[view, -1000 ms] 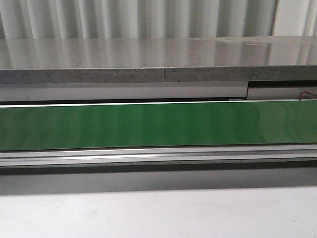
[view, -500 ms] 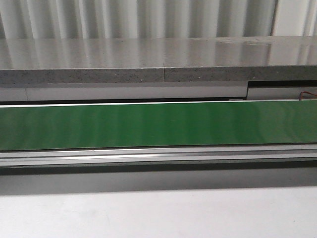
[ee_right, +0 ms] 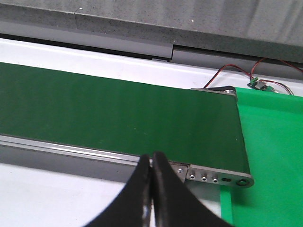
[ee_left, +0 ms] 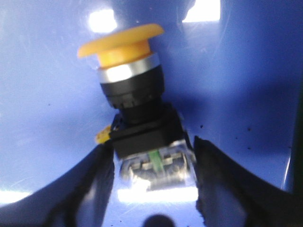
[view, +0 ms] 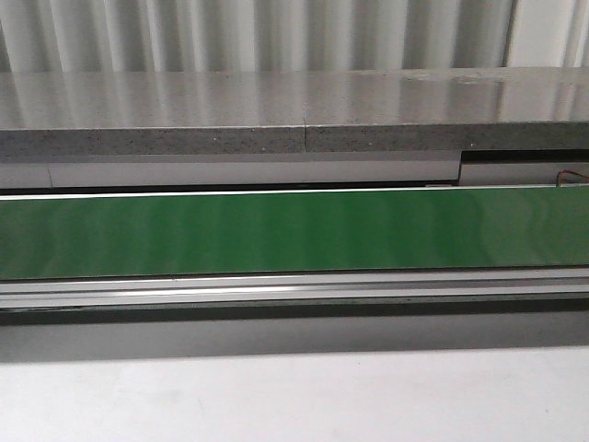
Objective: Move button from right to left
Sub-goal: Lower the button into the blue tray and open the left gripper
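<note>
While the green conveyor belt [view: 294,232] lies bare across the front view, with a grey stone ledge [view: 276,115] behind it, neither arm shows there. Seen from the left wrist, the left gripper [ee_left: 154,182] has the button [ee_left: 142,113] between its open dark fingers [ee_left: 94,189], not yet gripping the clear base, the yellow mushroom cap pointing away over a glossy blue surface [ee_left: 246,71]. The right gripper [ee_right: 151,189] hangs above the belt's near rail [ee_right: 71,149], close to its end roller, fingertips pinched together on nothing.
</note>
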### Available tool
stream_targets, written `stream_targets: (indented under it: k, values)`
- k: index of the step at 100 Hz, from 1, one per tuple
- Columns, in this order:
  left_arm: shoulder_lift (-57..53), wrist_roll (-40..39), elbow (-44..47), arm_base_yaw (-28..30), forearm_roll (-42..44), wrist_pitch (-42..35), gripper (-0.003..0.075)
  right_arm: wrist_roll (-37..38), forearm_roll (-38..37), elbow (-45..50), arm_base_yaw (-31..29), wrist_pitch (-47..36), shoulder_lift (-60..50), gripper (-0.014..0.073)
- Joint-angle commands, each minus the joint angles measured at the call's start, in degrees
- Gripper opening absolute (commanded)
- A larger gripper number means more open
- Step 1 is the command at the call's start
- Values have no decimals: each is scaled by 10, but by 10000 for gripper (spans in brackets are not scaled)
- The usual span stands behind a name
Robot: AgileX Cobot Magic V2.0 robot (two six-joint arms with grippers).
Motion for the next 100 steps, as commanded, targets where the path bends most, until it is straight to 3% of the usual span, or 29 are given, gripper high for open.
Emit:
stream_targets:
  k: [1,34,64,83,100]
  values:
    - [-28,1,-15,1,1,-1,414,-5,-2,-14,0,-45,5,-67]
    - [-41,-19,-18,1,-1,-2,391,-5,-2,-14,0,-45,5,-67]
    - [-135,-72,-14,1,-13,-51,124,-5,-2,-14,0,-45,5,-67]
    - [-213,-105,27,1,-49,-103,41,-5,-2,-14,0,-45,5,-67]
    - [-288,-105,98,-4,-140,-164,-21,-5,-2,-14,0,-45,5,-67]
